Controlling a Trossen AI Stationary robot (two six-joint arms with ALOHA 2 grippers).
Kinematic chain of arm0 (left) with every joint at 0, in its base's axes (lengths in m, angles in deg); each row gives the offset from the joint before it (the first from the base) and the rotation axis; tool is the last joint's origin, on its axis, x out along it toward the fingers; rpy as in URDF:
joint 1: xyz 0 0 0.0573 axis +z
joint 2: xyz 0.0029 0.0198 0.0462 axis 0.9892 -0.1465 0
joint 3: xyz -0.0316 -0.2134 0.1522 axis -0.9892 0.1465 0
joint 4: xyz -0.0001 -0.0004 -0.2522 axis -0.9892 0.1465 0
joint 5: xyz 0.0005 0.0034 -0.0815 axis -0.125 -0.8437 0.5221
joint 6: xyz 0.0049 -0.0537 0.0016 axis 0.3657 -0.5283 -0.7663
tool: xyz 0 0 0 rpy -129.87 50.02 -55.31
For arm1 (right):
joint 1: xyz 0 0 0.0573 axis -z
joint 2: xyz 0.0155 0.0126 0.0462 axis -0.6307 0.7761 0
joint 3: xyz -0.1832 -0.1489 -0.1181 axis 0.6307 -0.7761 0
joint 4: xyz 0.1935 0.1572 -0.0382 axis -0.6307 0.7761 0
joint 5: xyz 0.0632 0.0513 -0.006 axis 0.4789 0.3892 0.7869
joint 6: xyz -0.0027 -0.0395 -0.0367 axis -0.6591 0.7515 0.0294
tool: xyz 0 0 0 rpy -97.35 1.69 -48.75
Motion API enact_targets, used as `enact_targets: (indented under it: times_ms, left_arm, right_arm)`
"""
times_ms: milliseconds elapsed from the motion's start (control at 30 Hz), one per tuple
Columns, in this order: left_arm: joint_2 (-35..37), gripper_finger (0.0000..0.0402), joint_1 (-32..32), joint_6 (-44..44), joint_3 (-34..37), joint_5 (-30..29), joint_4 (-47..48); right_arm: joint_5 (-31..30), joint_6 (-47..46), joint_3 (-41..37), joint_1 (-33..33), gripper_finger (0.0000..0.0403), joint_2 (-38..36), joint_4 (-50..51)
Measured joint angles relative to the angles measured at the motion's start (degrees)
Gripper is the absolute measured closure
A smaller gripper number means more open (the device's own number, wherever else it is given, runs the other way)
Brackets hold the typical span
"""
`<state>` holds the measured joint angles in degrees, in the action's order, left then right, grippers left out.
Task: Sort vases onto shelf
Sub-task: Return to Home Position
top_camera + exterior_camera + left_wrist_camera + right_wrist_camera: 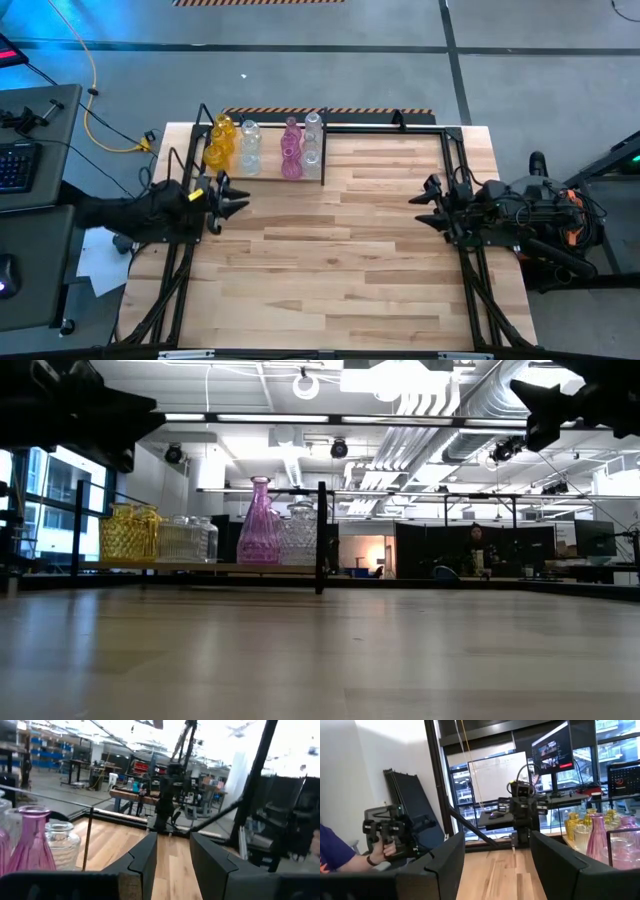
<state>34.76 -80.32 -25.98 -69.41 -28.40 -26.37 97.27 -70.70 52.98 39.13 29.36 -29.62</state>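
Several vases stand on their bases in a row on the shelf (380,124) at the table's far left: amber ones (220,142), clear ones (250,148), pink ones (291,152) and more clear ones (313,140), all left of the black end bar. The low view shows the amber (130,532), clear (188,538) and pink (259,525) vases side by side. My left gripper (240,200) hovers open near the table's left edge, just nearer than the vases, pointing right, nothing between its fingers (145,857). My right gripper (420,205) hovers open at the right edge, pointing left.
Bare wooden tabletop (330,250) lies between the two arms. The tabletop right of the shelf (390,135) holds nothing. A desk with a keyboard (15,165) stands left of the table. A person's hand holding a control handle (385,840) shows beyond the table in the right wrist view.
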Motion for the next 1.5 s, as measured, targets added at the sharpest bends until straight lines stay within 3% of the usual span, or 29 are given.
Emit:
enact_targets:
  times_ms: [167,267,567,967,1267,1500]
  left_arm:
    - [0.0,0.0295,-8.4,6.4,0.0,-11.1,2.0]
    - [0.0,0.0295,-11.0,8.3,0.0,-14.2,5.4]
    - [-5.4,0.0295,-13.4,9.0,0.1,-6.9,7.0]
    - [-16.7,0.0295,-13.3,5.7,0.1,-10.7,6.4]
    - [-18.7,0.0295,-13.3,6.7,0.1,-11.8,6.2]
    - [-19.7,0.0295,-13.3,3.4,0.1,-11.7,6.2]
  right_arm:
    - [-0.1,2.0,0.0,0.0,0.0194,0.0,1.6]
    - [-0.3,2.8,0.0,0.0,0.0194,0.0,2.5]
    - [-0.6,4.0,0.0,0.0,0.0194,0.0,9.1]
    - [-1.8,4.1,0.0,0.0,0.0194,0.0,18.0]
    - [-9.4,2.4,0.0,0.0,0.0194,0.3,23.0]
    - [-10.0,-3.0,0.0,0.0,0.0194,0.3,23.0]
